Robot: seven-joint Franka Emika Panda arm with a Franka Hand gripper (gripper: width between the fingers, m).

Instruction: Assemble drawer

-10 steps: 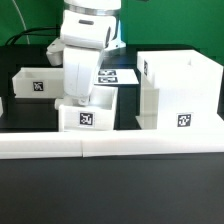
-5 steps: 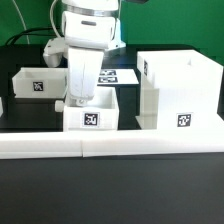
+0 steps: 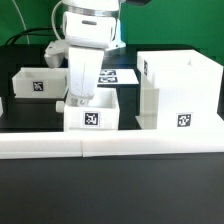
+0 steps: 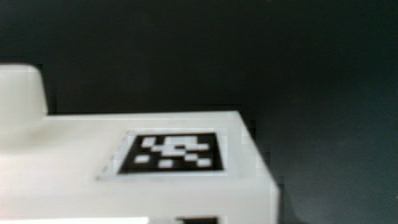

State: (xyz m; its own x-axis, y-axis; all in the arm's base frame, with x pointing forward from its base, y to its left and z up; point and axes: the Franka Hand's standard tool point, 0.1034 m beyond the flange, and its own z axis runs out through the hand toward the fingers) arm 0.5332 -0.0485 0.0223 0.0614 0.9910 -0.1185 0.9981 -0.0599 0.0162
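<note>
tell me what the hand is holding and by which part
Cannot tell: the hand is down at the front tray, at its wall on the exterior view's left, but its fingertips are hidden.

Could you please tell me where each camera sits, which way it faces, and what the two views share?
Exterior view: off the arm, looking slightly down across the white bars at the tray, housing, arm and gripper.
Wrist view: on the wrist, close above the tray's tag and the dark table; no robot part clearly shows.
Shared: probably that tagged tray.
</note>
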